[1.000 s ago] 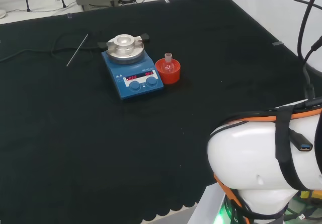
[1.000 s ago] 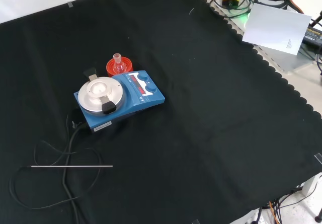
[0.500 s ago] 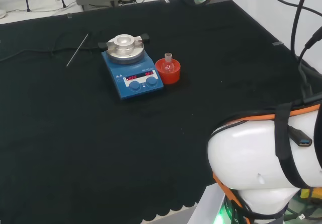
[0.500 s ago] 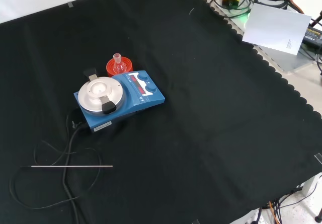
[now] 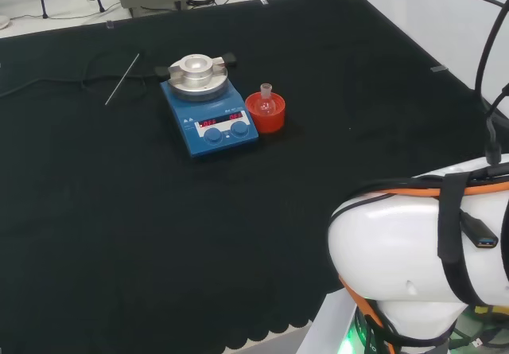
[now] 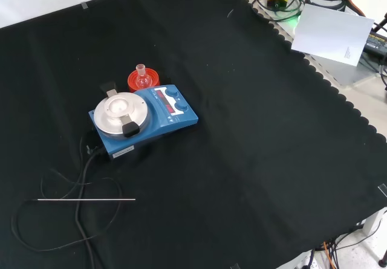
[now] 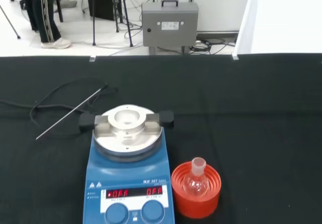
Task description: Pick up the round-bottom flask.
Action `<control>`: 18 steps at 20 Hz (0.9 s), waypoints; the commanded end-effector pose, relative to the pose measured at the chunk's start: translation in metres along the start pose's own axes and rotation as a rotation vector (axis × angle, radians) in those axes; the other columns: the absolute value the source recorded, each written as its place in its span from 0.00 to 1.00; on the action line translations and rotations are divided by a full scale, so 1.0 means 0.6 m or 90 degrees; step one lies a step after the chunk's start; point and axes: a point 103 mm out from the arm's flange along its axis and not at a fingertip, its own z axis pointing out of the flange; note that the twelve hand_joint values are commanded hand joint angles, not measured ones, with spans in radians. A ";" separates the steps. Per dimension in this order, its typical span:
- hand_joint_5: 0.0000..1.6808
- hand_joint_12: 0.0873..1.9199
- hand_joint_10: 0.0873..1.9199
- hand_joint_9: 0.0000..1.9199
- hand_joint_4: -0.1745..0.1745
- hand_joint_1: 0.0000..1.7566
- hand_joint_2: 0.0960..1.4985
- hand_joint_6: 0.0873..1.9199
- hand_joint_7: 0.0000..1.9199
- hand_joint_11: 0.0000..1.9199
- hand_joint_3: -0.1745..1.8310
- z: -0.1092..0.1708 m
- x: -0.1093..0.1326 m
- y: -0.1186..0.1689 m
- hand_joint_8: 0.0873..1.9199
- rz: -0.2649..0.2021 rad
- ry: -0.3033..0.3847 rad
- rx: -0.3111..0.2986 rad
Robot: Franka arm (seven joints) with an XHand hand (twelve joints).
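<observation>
The flask (image 7: 195,181) sat upright in a red ribbed stand (image 7: 196,192) on the black cloth (image 6: 260,136), its short neck pointing up and its clear bulb sunk in the ring. In the head view the flask (image 5: 266,99) and the stand (image 5: 266,114) stood just right of a blue hotplate (image 5: 209,110), touching or nearly so. In the front view they lay just behind the hotplate (image 6: 143,119). A thin metal rod (image 6: 86,200) and a black cable (image 6: 81,178) lay together on the hotplate's far side.

The hand's fingers could not be told, open or closed. The step was judged to be the approach, with the flask untouched.

To do it well, the hand should likely come from the stand's free side, away from the hotplate. The fingers should close round the neck or upper bulb, not the stand. The lift should go straight up, so the stand stays down and the glass does not slip.
</observation>
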 end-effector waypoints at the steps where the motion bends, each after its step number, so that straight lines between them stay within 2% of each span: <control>1: 0.13 0.58 0.31 0.11 0.42 0.05 0.83 0.00 0.04 0.00 0.23 0.131 -0.028 0.136 0.24 0.059 0.002 0.102; 4: 0.13 0.58 0.31 0.11 0.41 0.06 0.83 0.00 0.05 0.00 0.22 0.159 -0.020 0.168 0.24 0.067 0.007 0.099; 9: 0.14 0.61 0.32 0.13 0.39 0.10 0.82 0.00 0.06 0.00 0.22 0.211 -0.020 0.245 0.25 0.091 0.032 0.114; 15: 0.16 0.65 0.33 0.16 0.37 0.15 0.79 0.00 0.08 0.00 0.21 0.270 -0.023 0.282 0.27 0.136 0.055 0.134; 18: 0.18 0.67 0.33 0.18 0.36 0.19 0.77 0.00 0.09 0.00 0.20 0.305 -0.040 0.303 0.28 0.153 0.061 0.151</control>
